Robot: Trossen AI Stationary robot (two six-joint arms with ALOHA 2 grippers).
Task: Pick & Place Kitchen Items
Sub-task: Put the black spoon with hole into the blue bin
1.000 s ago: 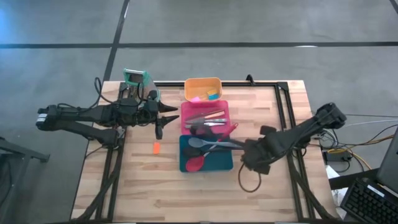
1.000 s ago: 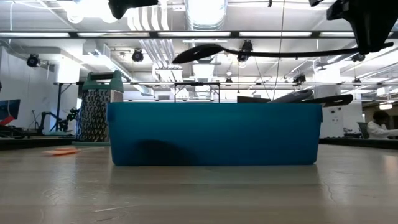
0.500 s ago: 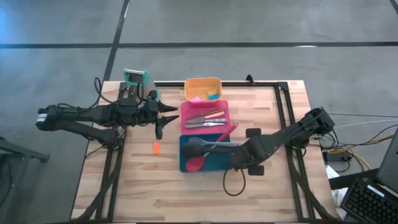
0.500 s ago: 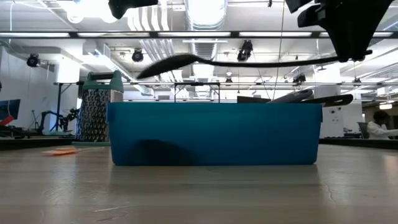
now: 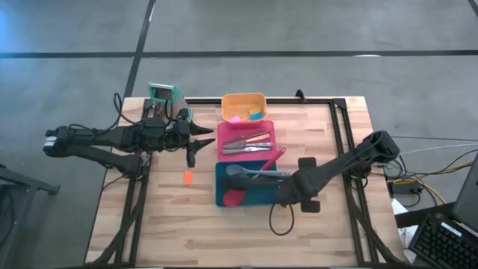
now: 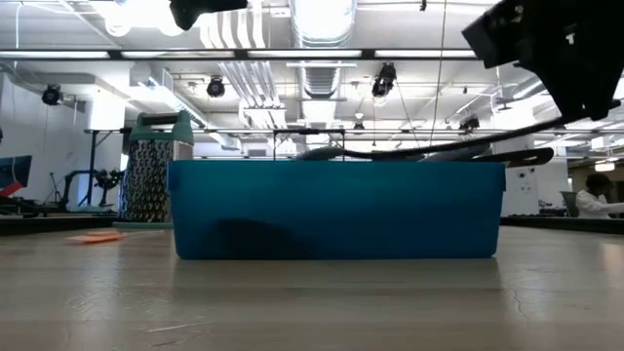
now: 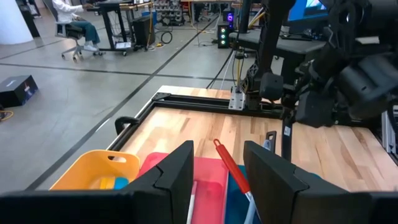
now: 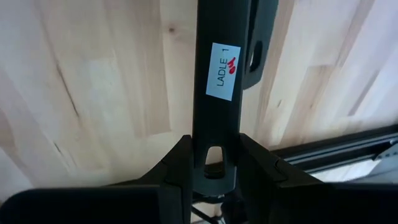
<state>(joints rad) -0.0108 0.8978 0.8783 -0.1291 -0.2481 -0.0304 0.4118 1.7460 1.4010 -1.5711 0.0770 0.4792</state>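
Observation:
My right gripper is shut on a black ladle at the right end of the teal tray. The ladle's bowl end lies at the height of the tray's rim, and its handle rises toward the gripper. A grey spoon and a red spoon lie in the teal tray. A red-handled utensil leans from the teal tray. My left gripper is open and empty, left of the pink tray. My right gripper pinches the ladle's handle near its free end, by the hanging hole, between its two fingers. The fingers point steeply down at the handle, coming from the table's right. The ladle slants, handle end up and bowl end down toward the teal tray.
An orange tray with small pieces stands behind the pink tray. A green-topped grater stands at the back left. A small orange piece lies on the table left of the teal tray. A black frame runs along the table's right side.
My right gripper has gone down with the ladle. The ladle hung level high above the teal tray; it now slants, its bowl end down at the tray's rim.

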